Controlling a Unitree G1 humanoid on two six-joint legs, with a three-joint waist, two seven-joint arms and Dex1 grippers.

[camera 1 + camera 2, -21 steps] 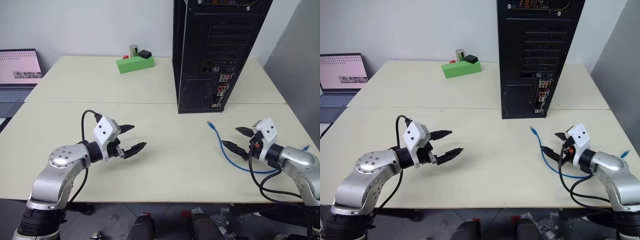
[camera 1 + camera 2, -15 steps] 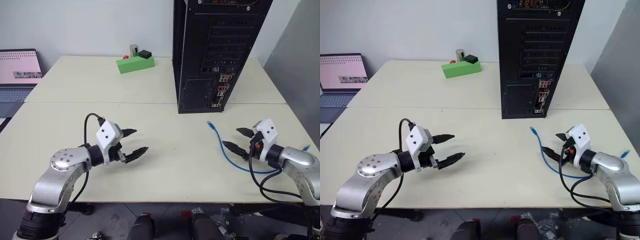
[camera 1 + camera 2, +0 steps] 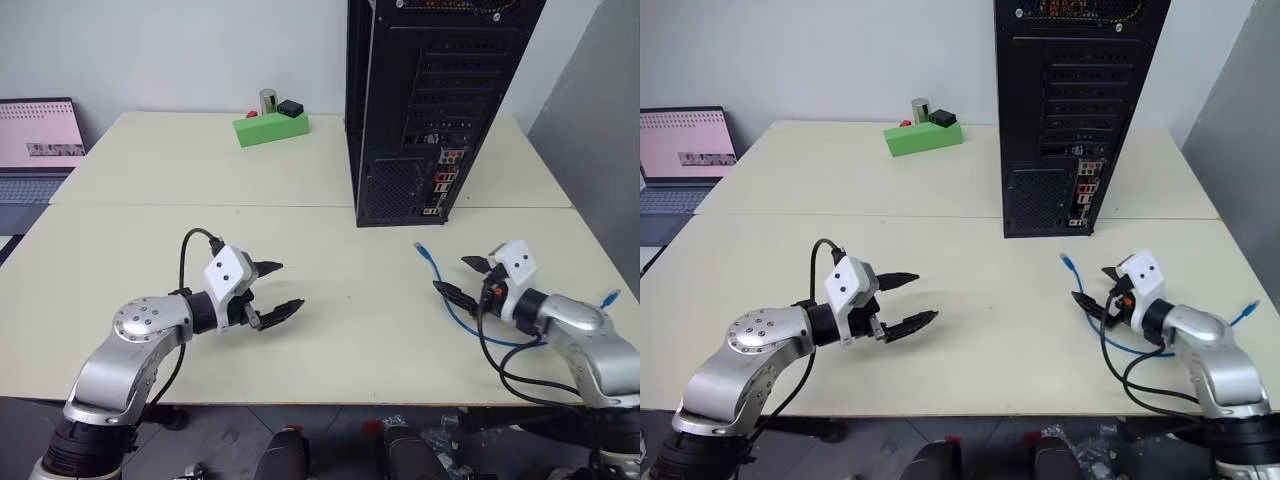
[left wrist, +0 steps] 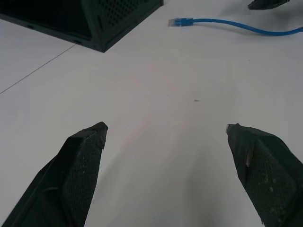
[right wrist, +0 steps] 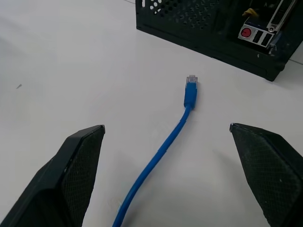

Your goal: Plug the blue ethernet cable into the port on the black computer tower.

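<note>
Both grippers' fingers gape empty; the right gripper (image 3: 462, 277), if it pinches the blue ethernet cable (image 5: 161, 152) behind its plug, could misalign it

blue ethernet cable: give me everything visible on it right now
The blue ethernet cable is a thin, bright-blue cord lying loose on the pale table. Its blue-booted plug with a clear tip is unplugged and points toward the black computer tower, with a gap between them. The cord curves back past the open right gripper, which hovers by it without holding it; a further stretch shows near the table's right edge.
</note>
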